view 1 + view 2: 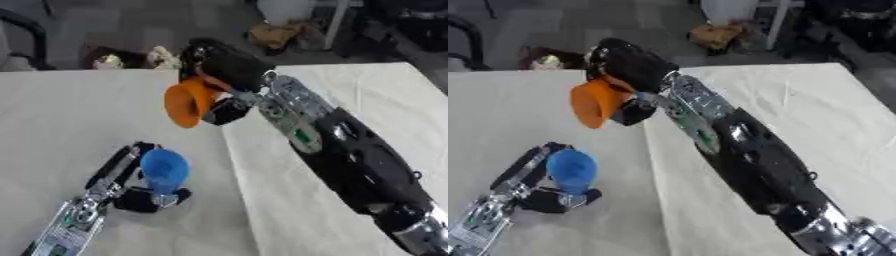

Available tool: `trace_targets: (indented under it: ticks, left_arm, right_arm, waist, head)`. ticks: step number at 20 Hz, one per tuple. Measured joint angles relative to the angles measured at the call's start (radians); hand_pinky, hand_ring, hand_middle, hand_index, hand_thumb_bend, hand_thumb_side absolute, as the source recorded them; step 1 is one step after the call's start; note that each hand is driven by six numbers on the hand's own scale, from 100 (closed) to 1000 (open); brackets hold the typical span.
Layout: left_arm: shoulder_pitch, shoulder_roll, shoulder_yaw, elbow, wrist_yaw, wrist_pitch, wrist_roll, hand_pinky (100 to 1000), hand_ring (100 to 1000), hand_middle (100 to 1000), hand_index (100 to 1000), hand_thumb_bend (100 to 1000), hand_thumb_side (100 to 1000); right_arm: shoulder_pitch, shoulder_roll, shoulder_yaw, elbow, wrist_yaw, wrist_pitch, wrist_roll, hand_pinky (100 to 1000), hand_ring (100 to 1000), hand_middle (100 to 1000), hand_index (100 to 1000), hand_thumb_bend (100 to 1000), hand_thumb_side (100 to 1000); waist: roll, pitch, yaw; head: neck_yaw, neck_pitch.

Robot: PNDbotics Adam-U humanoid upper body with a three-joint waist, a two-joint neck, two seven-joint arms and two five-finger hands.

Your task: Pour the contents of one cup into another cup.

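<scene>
My right hand (223, 67) holds an orange cup (186, 102) up in the air, tipped on its side with the mouth facing left. Its fingers and thumb curl round the cup's body. Lower left, my left hand (131, 172) is closed round a blue cup (164, 170), which is held upright above the white table (52, 115) with its mouth up. The orange cup hangs above and a little to the right of the blue cup, well apart from it. I can see nothing inside either cup.
My right forearm (350, 160) crosses the table from the lower right. Beyond the table's far edge, brownish things (127, 57) lie on the grey floor, and a bag (273, 34) sits further back. A seam runs down the tablecloth near the middle.
</scene>
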Motion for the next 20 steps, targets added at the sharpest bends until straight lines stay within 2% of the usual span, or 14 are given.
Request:
trace_targets:
  ticks: [14, 20]
  left_arm:
    - [0.0, 0.0, 0.0, 0.008, -0.006, -0.002, -0.002, 628, 442, 100, 208, 119, 100]
    - [0.0, 0.0, 0.0, 0.008, -0.007, -0.002, -0.002, 629, 442, 100, 206, 120, 100]
  right_arm:
    - [-0.009, 0.0, 0.013, -0.048, 0.073, -0.03, 0.023, 982, 838, 496, 530, 147, 100]
    - [-0.009, 0.0, 0.013, -0.053, 0.113, -0.041, 0.02, 986, 840, 498, 468, 150, 100]
  waist:
    - [-0.003, -0.004, -0.006]
    - [-0.004, -0.004, -0.007]
  head:
    - [0.004, 0.0]
    - [0.005, -0.001]
